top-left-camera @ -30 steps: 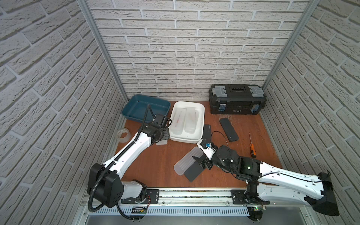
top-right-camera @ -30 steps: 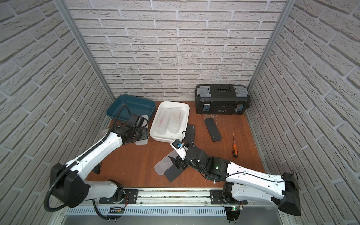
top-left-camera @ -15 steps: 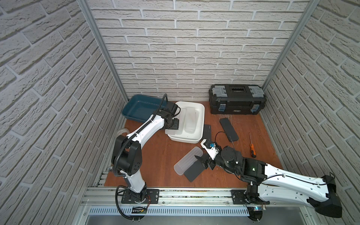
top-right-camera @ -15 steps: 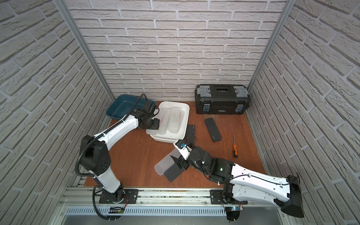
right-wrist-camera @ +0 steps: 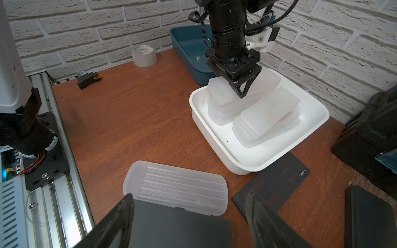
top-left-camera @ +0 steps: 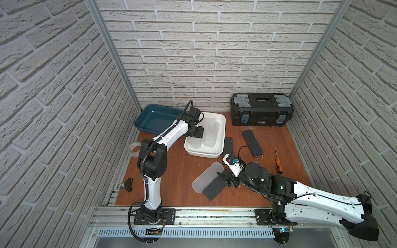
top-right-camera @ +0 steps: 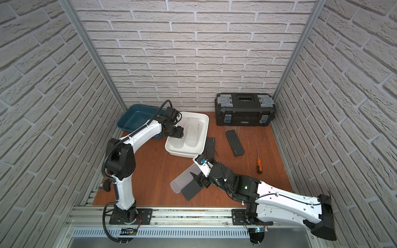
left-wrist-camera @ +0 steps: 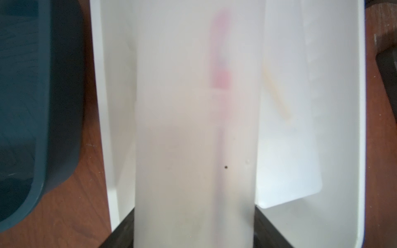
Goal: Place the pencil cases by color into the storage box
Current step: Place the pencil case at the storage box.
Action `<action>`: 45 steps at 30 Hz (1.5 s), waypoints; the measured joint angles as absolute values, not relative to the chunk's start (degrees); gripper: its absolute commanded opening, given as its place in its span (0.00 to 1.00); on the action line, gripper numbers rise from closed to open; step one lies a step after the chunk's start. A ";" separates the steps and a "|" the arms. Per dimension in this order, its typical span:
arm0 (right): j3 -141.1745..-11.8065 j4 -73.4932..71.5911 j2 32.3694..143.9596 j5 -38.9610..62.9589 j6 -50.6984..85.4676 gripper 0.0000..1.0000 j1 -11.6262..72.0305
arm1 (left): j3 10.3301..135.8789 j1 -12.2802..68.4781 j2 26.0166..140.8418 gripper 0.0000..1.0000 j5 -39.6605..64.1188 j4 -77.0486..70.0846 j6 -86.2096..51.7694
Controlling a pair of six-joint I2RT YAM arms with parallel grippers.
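Pinching a frosted translucent white plastic pencil case (left-wrist-camera: 193,128), the left gripper (right-wrist-camera: 239,91) hangs over the white rectangular tray (top-left-camera: 203,152) at the bench's (right-wrist-camera: 129,118) back edge.
Dropped crooked, it could slide off the stack (right-wrist-camera: 217,116) below; the right gripper (right-wrist-camera: 190,196), open and empty well above a thin matte black case (right-wrist-camera: 180,227) near the front edge, might drag its frosted neighbour (right-wrist-camera: 176,186). Another black case (right-wrist-camera: 275,186) seems to read "nusign".

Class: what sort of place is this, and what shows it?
Probably a robot test cell: brick-patterned panel walls, a left arm and right arm on an aluminium rail, a black toolbox.
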State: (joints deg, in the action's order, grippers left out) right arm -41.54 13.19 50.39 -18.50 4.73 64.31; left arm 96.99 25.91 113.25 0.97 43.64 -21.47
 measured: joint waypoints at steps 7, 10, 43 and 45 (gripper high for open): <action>-41.54 13.34 50.41 -18.59 4.75 0.82 64.36 | 98.98 25.17 116.51 0.65 1.67 43.27 -21.50; -41.54 13.52 50.46 -18.68 4.75 0.82 64.38 | 100.12 24.80 117.38 0.65 1.67 43.35 -21.50; -43.42 15.79 52.90 -20.95 10.87 0.84 64.40 | 95.55 23.38 97.51 0.98 -0.58 42.50 -16.51; -44.53 16.97 53.06 -20.73 12.47 0.84 63.37 | 89.95 23.49 92.33 0.98 -0.54 41.98 -16.29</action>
State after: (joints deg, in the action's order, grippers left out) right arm -44.53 16.97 53.06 -20.73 12.47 63.37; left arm 89.95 23.49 92.33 -0.54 41.98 -16.29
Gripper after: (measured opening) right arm 0.838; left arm 0.980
